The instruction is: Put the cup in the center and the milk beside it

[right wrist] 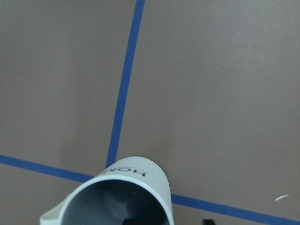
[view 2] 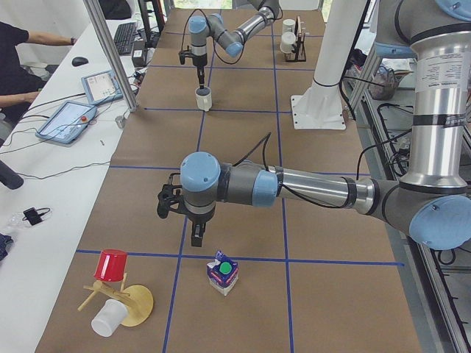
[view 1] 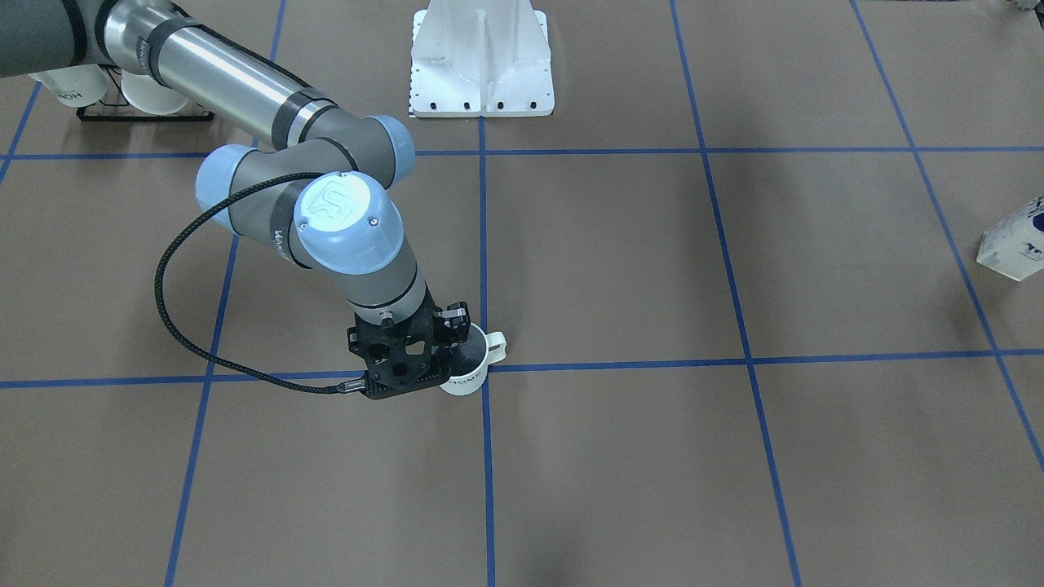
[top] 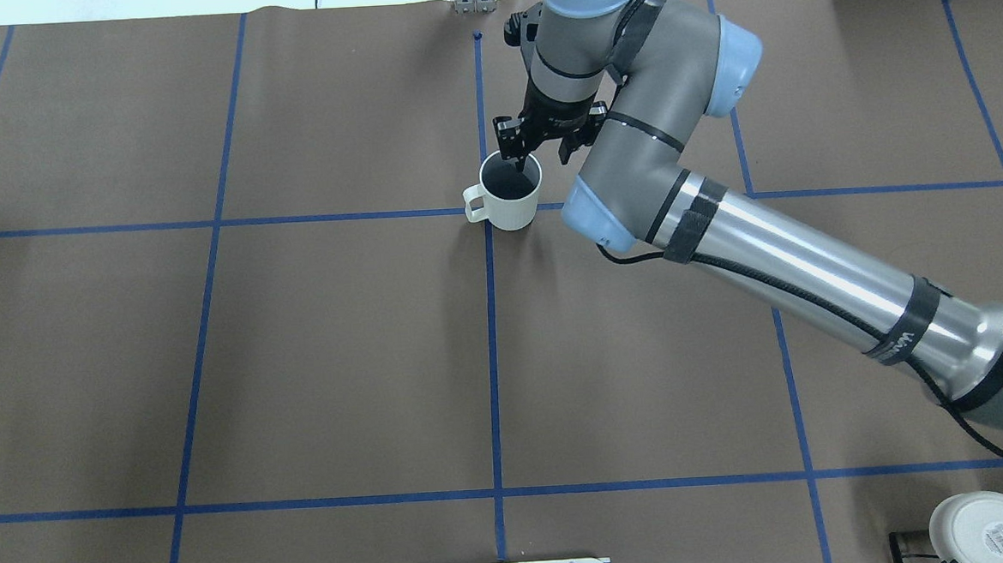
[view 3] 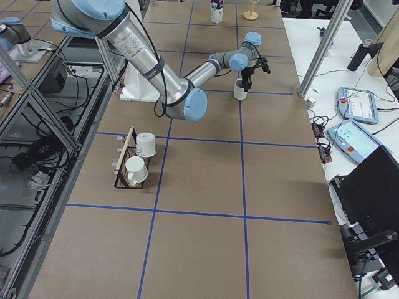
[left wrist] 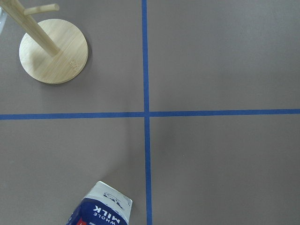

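The cup (top: 510,199), a white mug with a dark inside and "HOME" on its side, sits at the center (top: 485,209), right at the crossing of the two blue tape lines, handle to the view's left. My right gripper (top: 519,156) points down over it with one finger inside and one outside the far rim, its jaws opening. The cup also shows in the front view (view 1: 469,368) and the right wrist view (right wrist: 123,197). The milk (view 2: 223,273) stands far off at the table's left end, also at the front view's right edge (view 1: 1014,244). My left gripper (view 2: 196,234) hovers above and beside it; I cannot tell if it is open.
A black rack (view 3: 132,161) with white cups stands at the table's right end. The white mount base (view 1: 481,69) is at the robot side of the middle line. A wooden mug tree (left wrist: 53,50) and a red cup (view 2: 112,265) stand near the milk.
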